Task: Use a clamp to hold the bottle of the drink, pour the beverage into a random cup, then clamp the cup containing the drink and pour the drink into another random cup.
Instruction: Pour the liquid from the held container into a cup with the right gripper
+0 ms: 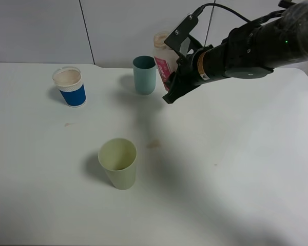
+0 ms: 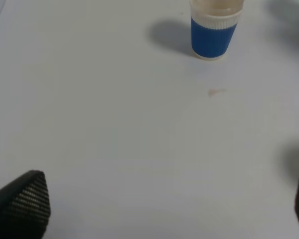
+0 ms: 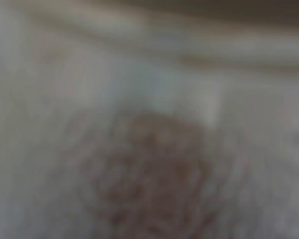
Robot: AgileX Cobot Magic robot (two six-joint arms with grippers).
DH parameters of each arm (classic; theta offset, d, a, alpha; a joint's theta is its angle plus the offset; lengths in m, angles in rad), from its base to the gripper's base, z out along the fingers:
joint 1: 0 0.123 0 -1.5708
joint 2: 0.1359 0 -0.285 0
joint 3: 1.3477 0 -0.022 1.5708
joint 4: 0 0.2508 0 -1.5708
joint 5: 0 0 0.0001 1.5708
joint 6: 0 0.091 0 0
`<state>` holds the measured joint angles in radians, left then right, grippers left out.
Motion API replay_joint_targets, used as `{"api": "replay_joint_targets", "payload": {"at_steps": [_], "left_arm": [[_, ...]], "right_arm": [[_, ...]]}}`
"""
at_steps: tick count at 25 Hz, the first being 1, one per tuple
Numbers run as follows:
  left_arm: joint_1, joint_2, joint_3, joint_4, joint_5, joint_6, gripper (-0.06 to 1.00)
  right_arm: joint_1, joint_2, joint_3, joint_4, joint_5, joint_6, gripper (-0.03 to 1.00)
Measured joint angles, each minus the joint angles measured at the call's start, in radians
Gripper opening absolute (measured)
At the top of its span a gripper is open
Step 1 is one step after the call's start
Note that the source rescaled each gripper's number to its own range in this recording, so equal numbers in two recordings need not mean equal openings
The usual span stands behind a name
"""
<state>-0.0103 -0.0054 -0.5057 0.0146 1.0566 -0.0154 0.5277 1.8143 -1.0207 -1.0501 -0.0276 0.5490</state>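
Observation:
The bottle (image 1: 163, 55) is held tilted above the back of the table, right beside a teal cup (image 1: 144, 75). My right gripper (image 1: 175, 77) is shut on its labelled side. The right wrist view is filled by a blurred close surface with a brownish patch. The pale yellow-green cup (image 1: 118, 163) stands upright in the near middle and looks empty. The blue-sleeved white cup (image 1: 70, 86) (image 2: 214, 30) stands at the back left, and its inside looks pale brown like the beverage. My left gripper (image 2: 164, 209) hovers open over bare table, well short of that cup.
The white table (image 1: 236, 169) carries small brown stains, one near the blue-sleeved cup (image 1: 68, 124) (image 2: 217, 91) and one right of the yellow-green cup (image 1: 154, 144). The right arm (image 1: 256, 48) reaches in from the upper right above the table.

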Motion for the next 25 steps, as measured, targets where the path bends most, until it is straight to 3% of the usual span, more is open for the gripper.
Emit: {"api": "replay_joint_targets", "payload": {"at_steps": [5,13,16,25], "left_arm": [[0.0,0.0,0.0,0.0,0.0,0.0,1.0],[0.0,0.0,0.0,0.0,0.0,0.0,1.0],[0.0,0.0,0.0,0.0,0.0,0.0,1.0],[0.0,0.0,0.0,0.0,0.0,0.0,1.0]], "right_arm": [[0.051,0.0,0.0,0.013,0.028,-0.002,0.01],[0.137,-0.042,0.0,0.044,0.15,-0.022,0.01],[0.176,-0.085,0.025,0.093,0.214,-0.089,0.01],[0.207,-0.245,0.184,0.272,0.285,-0.318,0.01]]}}
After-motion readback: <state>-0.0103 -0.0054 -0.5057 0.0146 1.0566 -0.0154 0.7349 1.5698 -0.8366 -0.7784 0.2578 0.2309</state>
